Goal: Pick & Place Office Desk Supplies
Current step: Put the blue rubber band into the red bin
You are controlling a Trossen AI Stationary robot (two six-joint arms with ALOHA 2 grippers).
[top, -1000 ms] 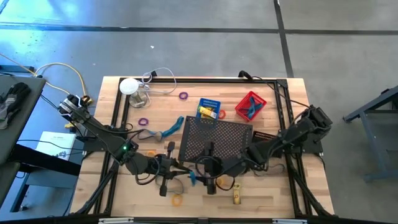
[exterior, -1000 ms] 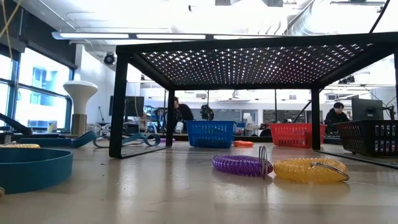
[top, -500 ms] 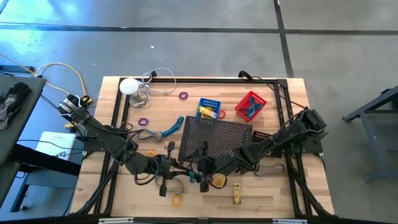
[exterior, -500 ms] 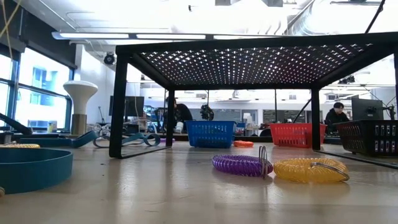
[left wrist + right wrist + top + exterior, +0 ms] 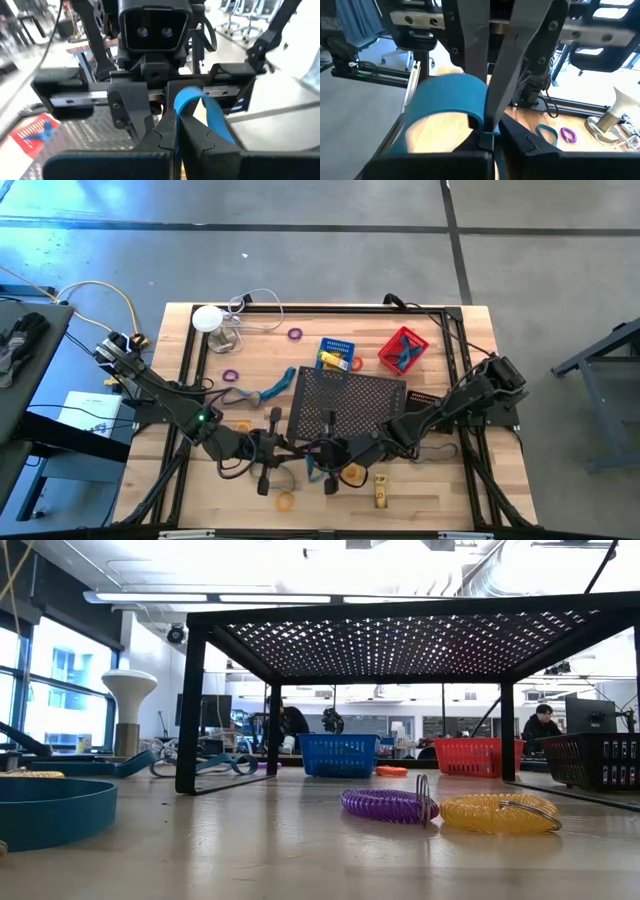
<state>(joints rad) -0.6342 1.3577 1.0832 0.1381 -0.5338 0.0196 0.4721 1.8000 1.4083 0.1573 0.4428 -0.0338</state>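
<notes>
Both jaws on smooth blue band [image 5: 207, 107]

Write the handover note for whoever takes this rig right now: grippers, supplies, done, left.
Left gripper: shut on the blue band, in front of the mesh tray.
Right gripper: shut on the same band, facing the left one.
Supplies: purple ring and yellow ring on the table; other rings scattered; blue basket and red basket behind the tray.
Done: band is gripped by both.
Left: place it, then collect the loose pieces.
</notes>
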